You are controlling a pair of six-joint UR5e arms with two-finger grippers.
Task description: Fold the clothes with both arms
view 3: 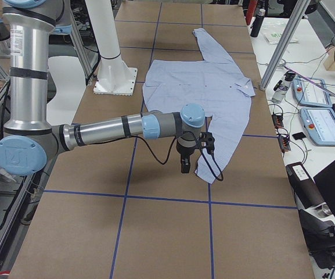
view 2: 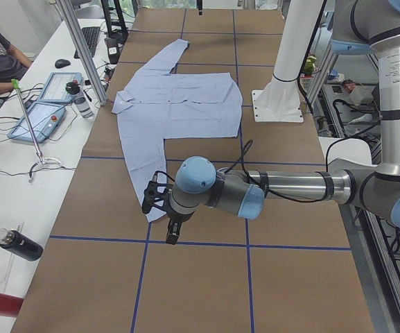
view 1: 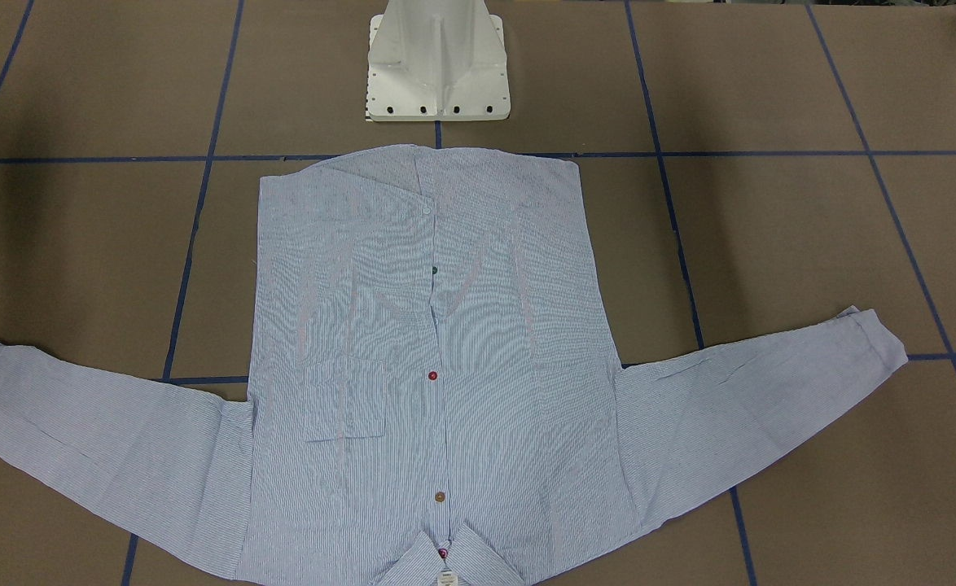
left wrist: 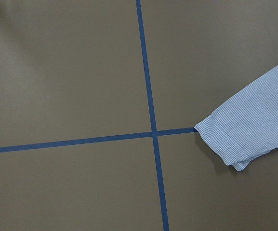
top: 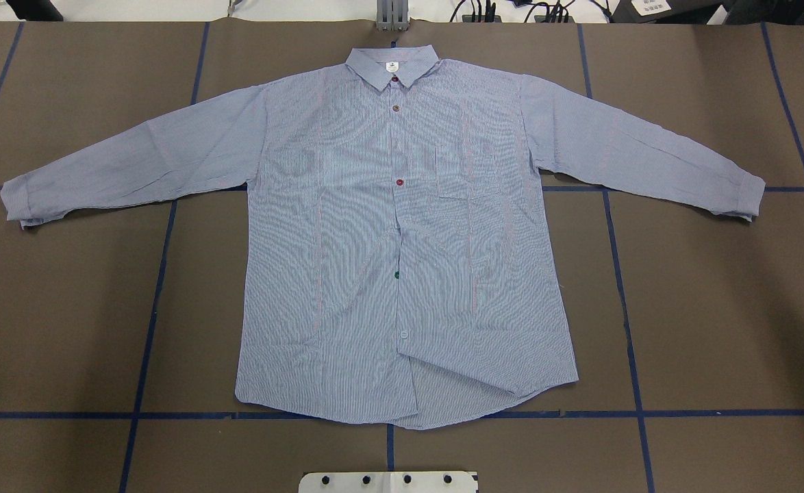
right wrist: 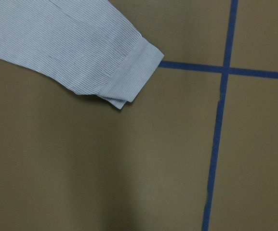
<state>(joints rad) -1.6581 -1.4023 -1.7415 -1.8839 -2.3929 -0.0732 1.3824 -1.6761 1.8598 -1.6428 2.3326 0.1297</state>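
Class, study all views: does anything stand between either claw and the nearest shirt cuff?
Nothing visible. Left claw and right claw hang above the table; the wrist views show only flat blue tape beside the left cuff and right cuff of the shirt.

Lit brightly and evenly from above, soft and diffuse on the matte brown desk [top: 66, 308]. Only blurry-edged shadows: a broad dim band on the paper right under the right claw [view 3: 184, 167], seen in its wrist view, and a fainter diagonal patch under the left claw [view 2: 171, 236]. False wavy rings and pinkish streaks across the shirt [top: 347, 239], well away from both claws — moiré from the fine stripes. Sharp throughout — blue tape lines [top: 66, 415] crisp and straight out to the edges.
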